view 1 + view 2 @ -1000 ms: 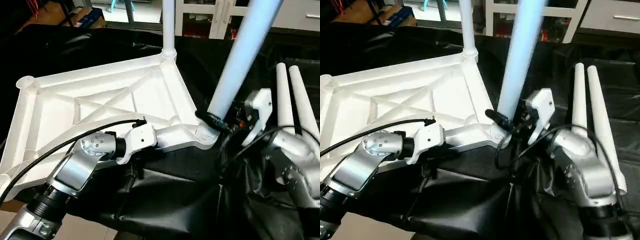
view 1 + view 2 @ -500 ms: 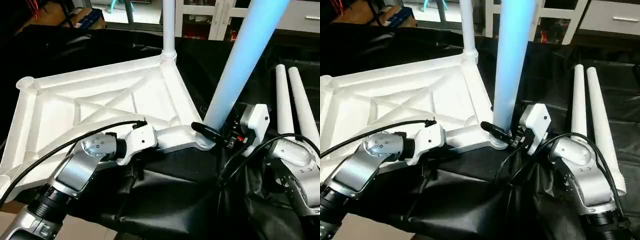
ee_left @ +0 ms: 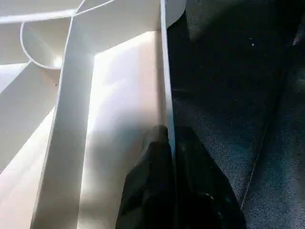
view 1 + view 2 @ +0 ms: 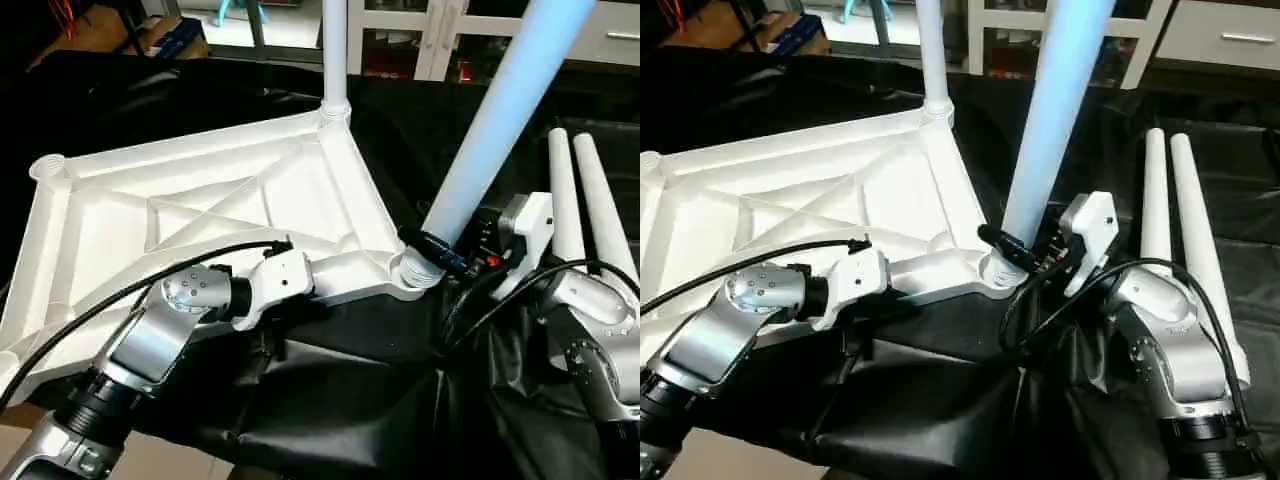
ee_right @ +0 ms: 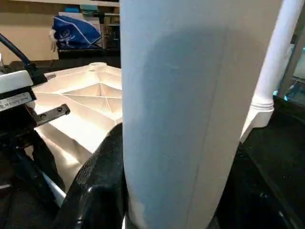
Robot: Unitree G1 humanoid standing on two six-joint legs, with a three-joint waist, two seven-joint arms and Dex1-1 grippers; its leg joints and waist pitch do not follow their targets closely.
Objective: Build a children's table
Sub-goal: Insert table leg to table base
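Gripping the tilted leg [image 4: 490, 130] low down, just above the near corner socket [image 4: 413, 270] at centre-right of the left eye view, the right hand [image 4: 438, 250] has its black fingers clasped round the tube, whose foot sits at the socket mouth while its top leans away toward the upper right of the frame. Doing this step well looks to mean bringing the tube upright over the socket before pressing down, since a slanted push would probably jam it against the socket rim or skid the top sideways. Over at lower centre, the left hand [image 3: 169, 191] is pinched tight on the thin near wall of the tabletop [image 4: 200, 200], one finger either side, which should keep the piece from sliding on the black-draped table [image 4: 340, 400] under that push. The tabletop lies ribbed side up across the left half of the frame, with one leg [image 4: 335, 50] already standing in the far corner socket at top centre. Two spare legs [image 4: 580, 200] lie side by side at the right edge, just behind the right forearm.
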